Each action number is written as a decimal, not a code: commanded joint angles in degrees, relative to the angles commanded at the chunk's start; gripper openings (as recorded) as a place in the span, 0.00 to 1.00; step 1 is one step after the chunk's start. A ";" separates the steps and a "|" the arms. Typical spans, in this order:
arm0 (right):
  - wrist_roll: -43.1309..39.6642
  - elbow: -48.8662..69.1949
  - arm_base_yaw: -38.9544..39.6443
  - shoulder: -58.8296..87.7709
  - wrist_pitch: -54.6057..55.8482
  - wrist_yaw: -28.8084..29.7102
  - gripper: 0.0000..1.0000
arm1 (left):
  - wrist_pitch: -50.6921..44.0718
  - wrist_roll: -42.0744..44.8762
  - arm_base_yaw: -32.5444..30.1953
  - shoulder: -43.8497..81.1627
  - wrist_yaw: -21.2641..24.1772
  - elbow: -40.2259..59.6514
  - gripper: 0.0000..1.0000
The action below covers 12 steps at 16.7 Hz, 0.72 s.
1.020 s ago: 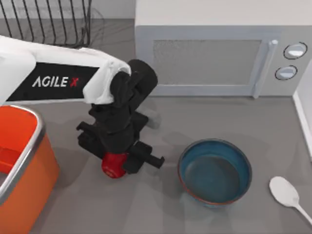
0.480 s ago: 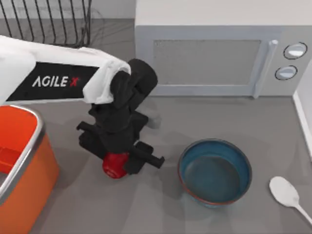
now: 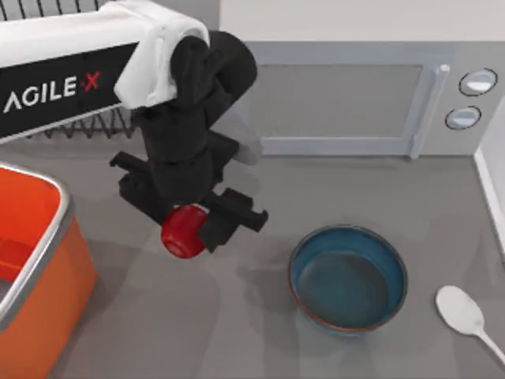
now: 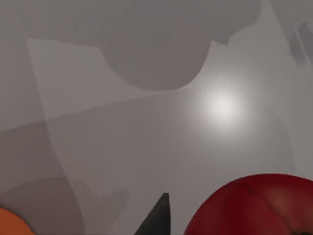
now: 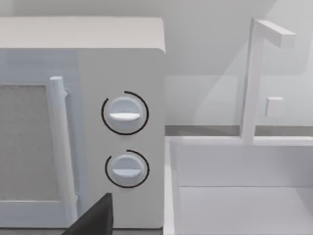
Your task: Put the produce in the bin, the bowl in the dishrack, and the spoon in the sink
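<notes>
Red produce (image 3: 182, 231) held aloft between bin (image 3: 35, 272) and bowl (image 3: 348, 279).

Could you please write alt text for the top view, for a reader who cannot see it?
The left gripper holds the red fruit above the grey table, beside the orange bin. A blue bowl and white spoon lie right.

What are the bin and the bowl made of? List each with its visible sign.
Large orange box-shaped bin: looks like smooth plastic, with a silver metallic-looking rim.
Round blue-teal bowl: probably glazed ceramic, judging by its sheen and thin reddish-brown rim.
</notes>
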 joint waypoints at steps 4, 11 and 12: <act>0.00 0.00 0.00 0.00 0.00 0.00 1.00 | -2.93 0.03 0.02 -1.66 -0.05 2.31 0.00; 0.00 0.00 0.00 0.00 0.00 0.00 1.00 | -7.47 -6.00 1.29 -1.72 -6.48 1.62 0.00; 0.00 0.00 0.00 0.00 0.00 0.00 1.00 | -9.29 -8.70 1.88 -2.08 -9.49 1.12 0.00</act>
